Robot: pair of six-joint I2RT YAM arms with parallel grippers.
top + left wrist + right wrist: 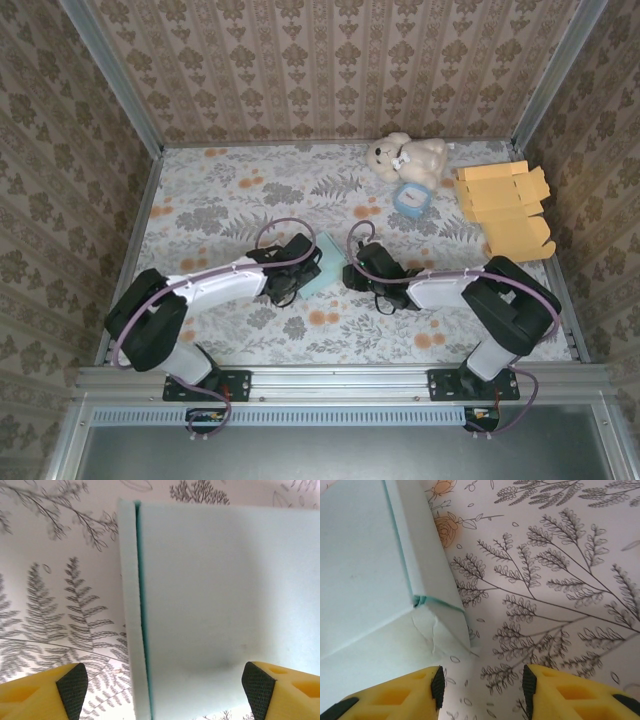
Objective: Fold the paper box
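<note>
Two left fingers [30,700], yellow with black pads, are spread wide, one beyond the box's left edge and the other at its near edge, and nothing is pinched between them. The left gripper [165,690] is held over the box's pale mint top. A long folded edge is seen there as a darker seam running away from the fingers. Whether the pads are touching the paper cannot be told.

The right fingers [570,695] are parted less widely, and only flowered cloth [560,580] is seen between them. The right gripper [483,685] is held just off the box's right side. The creased, slightly torn corner of the box lies just ahead of one pad and is not gripped.

From above, the box is seen lying flat on the cloth, between the two grippers. The left one is placed at its left edge and the right one just beside its right edge. Both arms are stretched in towards the box from either side.

Beyond the box and to its right, a bear [405,158] is laid on the cloth, with a small blue tub [410,199] on the side of it nearer the box. An orange carton lies unfolded well apart from the box, further right.
</note>
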